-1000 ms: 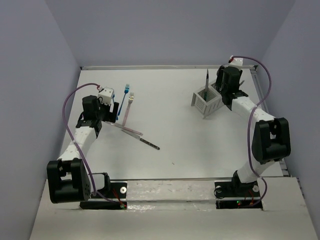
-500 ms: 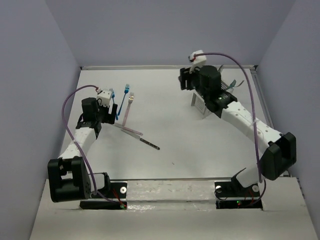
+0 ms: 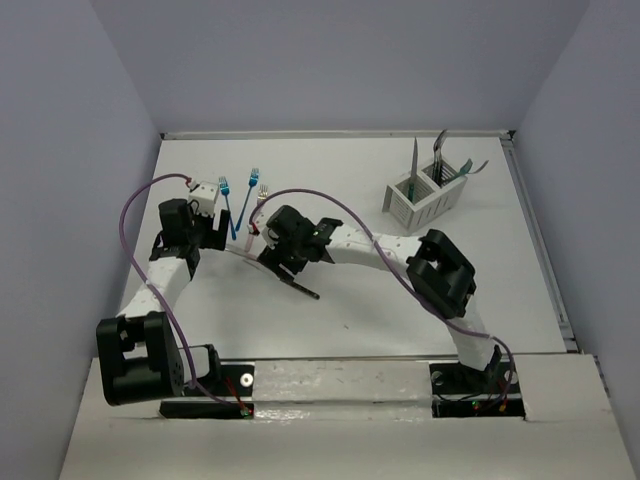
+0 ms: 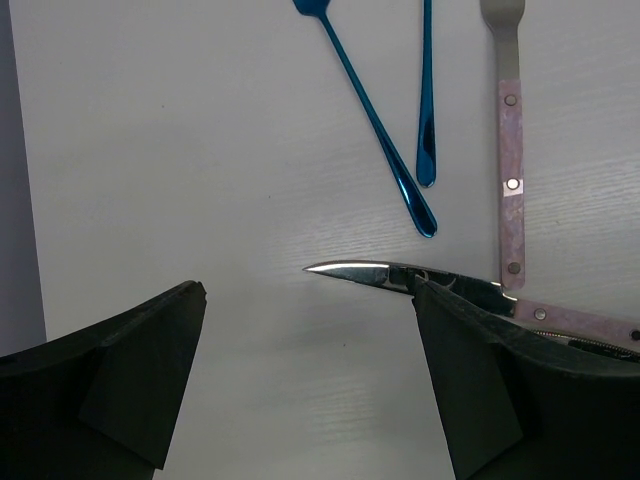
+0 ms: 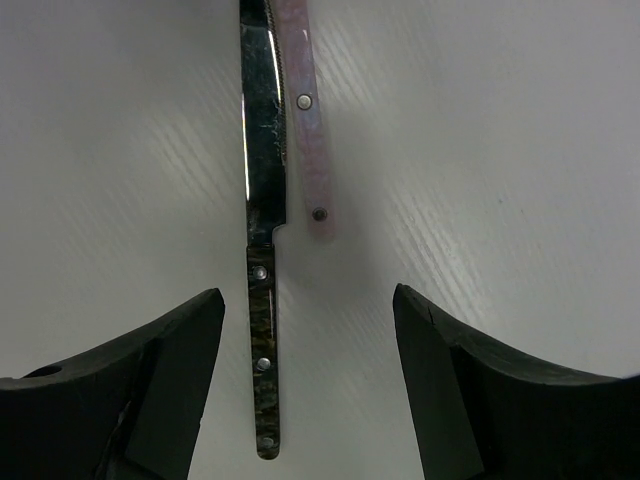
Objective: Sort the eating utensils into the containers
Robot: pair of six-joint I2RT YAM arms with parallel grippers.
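Several utensils lie at the left of the table: two blue ones, a pink-handled fork, a pink-handled knife and a dark-handled knife. My right gripper is open just above the two knives. In the right wrist view the dark knife handle lies between my fingers, nearer the left one, with the pink handle end beside its blade. My left gripper is open and empty. Its wrist view shows the pink knife's blade tip beside its right finger. The white caddy holds several utensils.
The enclosure walls stand close on the left, back and right. The right arm stretches across the middle of the table from its base. The left wrist view shows the blue handles and the pink fork handle just ahead of the gripper.
My right arm left the caddy at the back right and swung across to the left middle, now over the knives. A dark utensil stays upright in the caddy. The left arm barely moved.
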